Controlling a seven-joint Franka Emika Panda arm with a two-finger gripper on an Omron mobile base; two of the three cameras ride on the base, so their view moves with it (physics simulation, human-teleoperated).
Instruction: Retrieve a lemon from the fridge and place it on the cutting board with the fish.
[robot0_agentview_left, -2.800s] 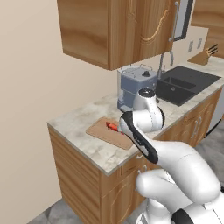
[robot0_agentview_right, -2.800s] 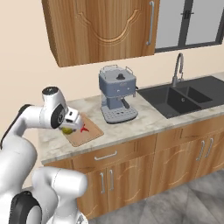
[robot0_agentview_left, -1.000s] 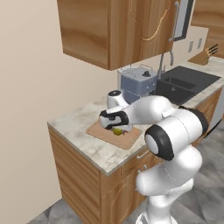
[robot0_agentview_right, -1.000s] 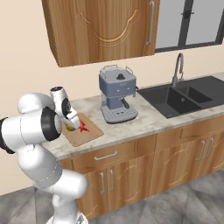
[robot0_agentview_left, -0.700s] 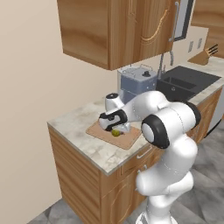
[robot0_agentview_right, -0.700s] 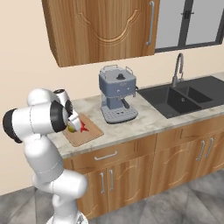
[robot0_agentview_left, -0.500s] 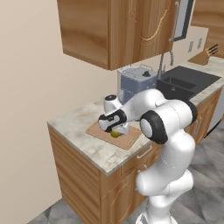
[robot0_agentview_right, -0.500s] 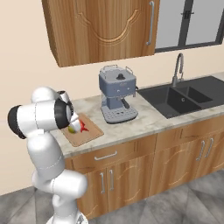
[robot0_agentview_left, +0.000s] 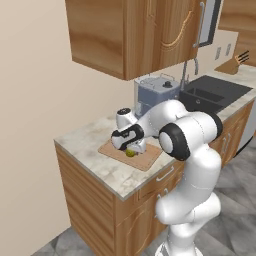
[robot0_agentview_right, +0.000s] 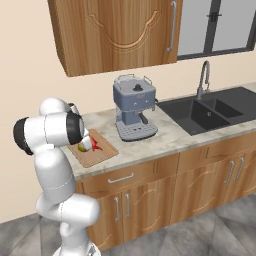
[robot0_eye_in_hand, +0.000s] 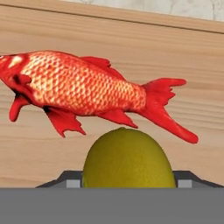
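Room: a rendered kitchen it was, with a speckled beige countertop (robot0_agentview_right: 165, 140) over wooden base cabinets (robot0_agentview_right: 150, 197) and a beige wall behind.
Overhead: a wooden wall cabinet (robot0_agentview_right: 117, 32) hung above the counter, with a dark-framed window (robot0_agentview_right: 215, 25) at its 3 o'clock in the right base view.
Counter fittings: a blue-grey coffee machine (robot0_agentview_right: 134, 115) stood mid-counter; at its 3 o'clock sat the dark double sink (robot0_agentview_right: 210, 114) with its faucet (robot0_agentview_right: 202, 77).
Surface in play: the cutting board (robot0_agentview_right: 97, 151) lay flat near the counter's left end, at 9 o'clock of the coffee machine, close to the front edge.
On the board: the fish (robot0_eye_in_hand: 83, 89) lay flat on the wood, tail toward 3 o'clock in the hand view.
Task thing: the lemon (robot0_eye_in_hand: 126, 158) was low over the board, just beside the fish at its 6 o'clock in the hand view; whether it touched the wood, hard to call.
Tool: the gripper (robot0_agentview_left: 131, 150) was down at the board, both fingers flanking the lemon and snug against its sides, holding it.
Edges and room: bare counter ran behind the board toward the wall and between board and coffee machine; the counter ended just to the board's 9 o'clock.
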